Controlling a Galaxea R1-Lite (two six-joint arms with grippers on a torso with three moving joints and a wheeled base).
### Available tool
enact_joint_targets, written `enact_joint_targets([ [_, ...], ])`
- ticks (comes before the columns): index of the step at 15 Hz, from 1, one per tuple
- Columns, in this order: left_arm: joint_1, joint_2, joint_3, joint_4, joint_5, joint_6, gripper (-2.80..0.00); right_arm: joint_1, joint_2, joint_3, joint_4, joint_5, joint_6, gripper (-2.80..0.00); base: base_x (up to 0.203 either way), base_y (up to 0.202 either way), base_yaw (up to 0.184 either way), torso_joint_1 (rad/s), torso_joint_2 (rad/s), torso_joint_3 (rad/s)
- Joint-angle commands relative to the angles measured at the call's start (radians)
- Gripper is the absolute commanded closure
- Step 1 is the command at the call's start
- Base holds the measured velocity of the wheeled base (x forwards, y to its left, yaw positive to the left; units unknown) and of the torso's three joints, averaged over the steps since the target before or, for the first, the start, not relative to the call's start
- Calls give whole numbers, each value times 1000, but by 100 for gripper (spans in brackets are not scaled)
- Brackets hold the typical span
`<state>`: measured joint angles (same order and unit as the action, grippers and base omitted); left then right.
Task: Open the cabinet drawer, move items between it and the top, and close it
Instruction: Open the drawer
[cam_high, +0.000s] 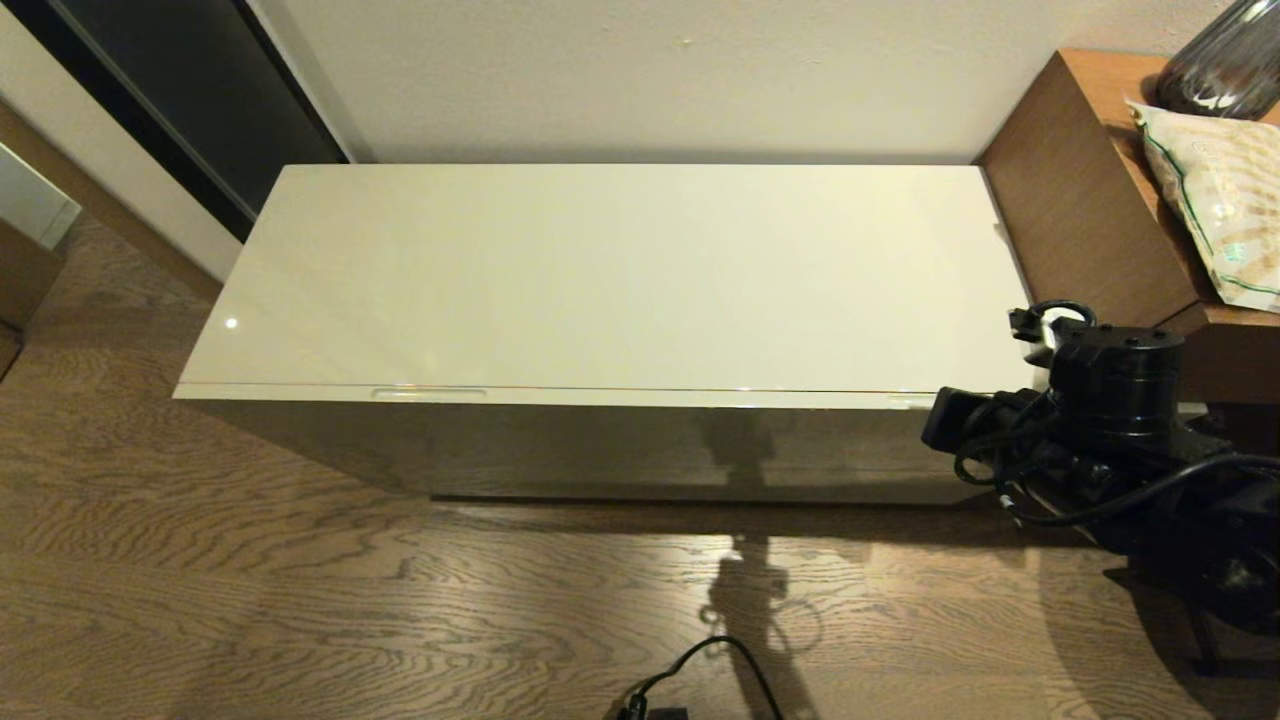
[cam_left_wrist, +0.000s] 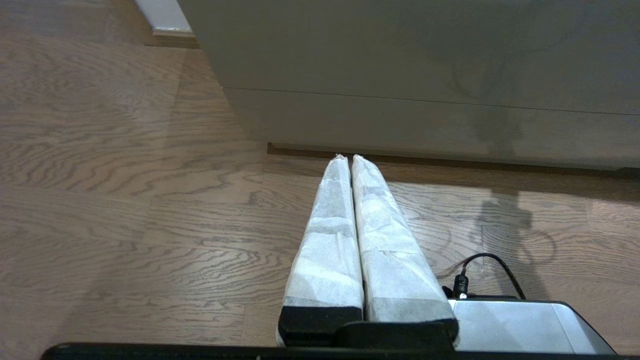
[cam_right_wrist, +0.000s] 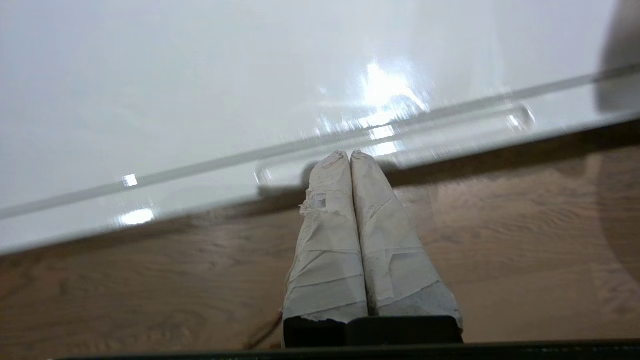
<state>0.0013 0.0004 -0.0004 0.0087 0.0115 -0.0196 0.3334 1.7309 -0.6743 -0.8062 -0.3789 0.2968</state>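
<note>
The cabinet's glossy cream top (cam_high: 620, 270) lies bare; the items are out of view. Along its front edge runs the closed cabinet drawer (cam_high: 620, 394), with one recessed pull (cam_high: 428, 393) at the left and another (cam_high: 910, 401) at the right. My right arm (cam_high: 1110, 400) reaches in by the cabinet's right front corner. Its gripper (cam_right_wrist: 349, 156) is shut and empty, with its taped tips just in front of the right pull (cam_right_wrist: 400, 142). My left gripper (cam_left_wrist: 347, 159) is parked low over the floor, shut and empty, facing the cabinet's front (cam_left_wrist: 425, 65).
A taller brown wooden table (cam_high: 1080, 200) stands against the cabinet's right end, with a snack bag (cam_high: 1220, 200) and a dark glass vase (cam_high: 1225, 60) on it. A black cable (cam_high: 700, 670) lies on the wood floor. A wall is behind the cabinet.
</note>
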Motion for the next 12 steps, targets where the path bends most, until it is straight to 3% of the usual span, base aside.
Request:
enact_joint_targets([
  [1, 0, 1, 0, 0, 1, 0, 0, -5, 50, -53, -8, -2, 5, 0, 0, 0, 0, 0, 0, 0],
  [12, 0, 1, 0, 0, 1, 0, 0, -5, 107, -16, -13, -1, 50, 0, 0, 0, 0, 0, 0, 0],
])
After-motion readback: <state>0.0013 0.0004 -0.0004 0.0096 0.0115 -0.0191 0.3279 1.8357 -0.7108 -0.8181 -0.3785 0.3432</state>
